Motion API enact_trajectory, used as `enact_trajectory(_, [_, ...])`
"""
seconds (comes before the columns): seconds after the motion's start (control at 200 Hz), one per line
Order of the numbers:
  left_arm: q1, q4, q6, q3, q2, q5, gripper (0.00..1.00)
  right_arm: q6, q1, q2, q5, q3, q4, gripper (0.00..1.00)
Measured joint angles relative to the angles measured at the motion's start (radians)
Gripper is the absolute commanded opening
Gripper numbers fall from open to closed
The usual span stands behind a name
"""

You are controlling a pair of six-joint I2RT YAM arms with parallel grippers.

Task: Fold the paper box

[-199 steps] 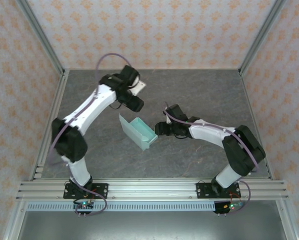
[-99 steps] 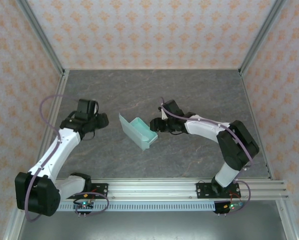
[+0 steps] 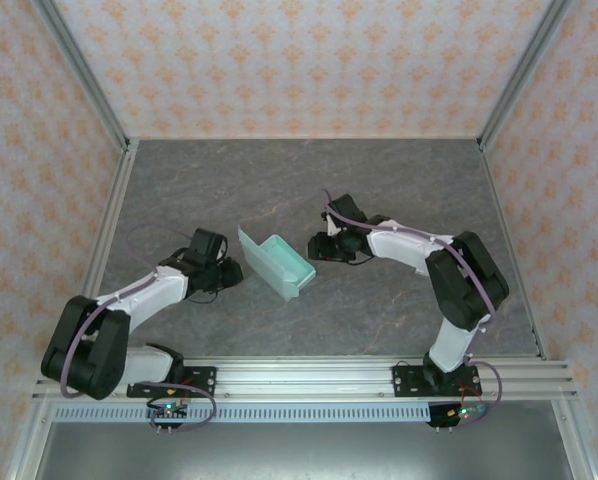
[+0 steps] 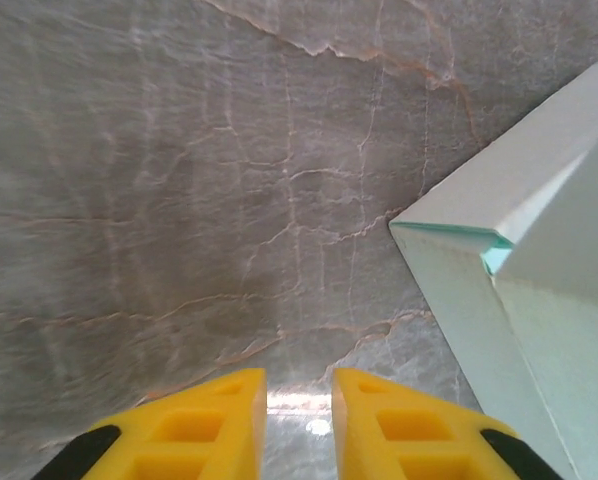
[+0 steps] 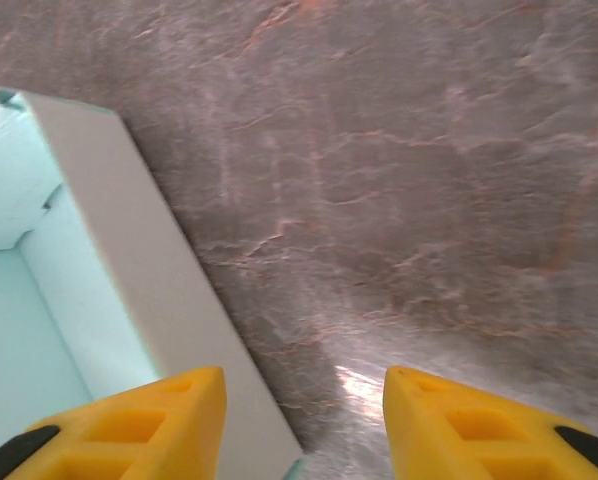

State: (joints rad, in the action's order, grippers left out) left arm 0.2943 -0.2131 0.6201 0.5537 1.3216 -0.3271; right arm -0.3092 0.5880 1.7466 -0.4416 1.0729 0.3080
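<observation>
The paper box (image 3: 284, 262) is a pale mint-green open tray lying at the table's middle, with one flap standing up along its near-left side. My left gripper (image 3: 227, 272) sits low on the table just left of the box. In the left wrist view its yellow fingers (image 4: 219, 420) are a narrow gap apart with nothing between them, and the box corner (image 4: 539, 300) is to their right. My right gripper (image 3: 319, 248) rests just right of the box. It is open (image 5: 304, 410), with the box wall (image 5: 129, 250) beside its left finger and bare table between the fingers.
The grey marble tabletop (image 3: 399, 190) is bounded by patterned walls and aluminium posts. A metal rail (image 3: 299, 378) carrying both arm bases runs along the near edge.
The left arm swung from the back of the table down to the near-left side of the box, and its fingers drew closer together. The right gripper shifted slightly and narrowed a little.
</observation>
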Motion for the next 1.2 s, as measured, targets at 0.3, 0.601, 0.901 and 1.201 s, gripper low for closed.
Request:
enact_trajectory(0.3, [0.027, 0.19, 0.058, -0.002, 0.121, -0.04, 0.21, 0.022, 0.01, 0.0, 0.043, 0.012, 0.068, 0.38])
enact_trajectory(0.601, [0.032, 0.204, 0.064, 0.099, 0.242, -0.06, 0.19, 0.021, 0.016, -0.005, 0.069, -0.015, 0.082, 0.33])
enact_trajectory(0.901, [0.074, 0.206, 0.061, 0.344, 0.46, -0.085, 0.18, -0.048, 0.016, -0.086, 0.063, -0.188, 0.002, 0.29])
enact_trajectory(1.201, [0.095, 0.179, 0.026, 0.625, 0.674, -0.116, 0.18, -0.171, 0.081, -0.163, 0.083, -0.306, -0.161, 0.28])
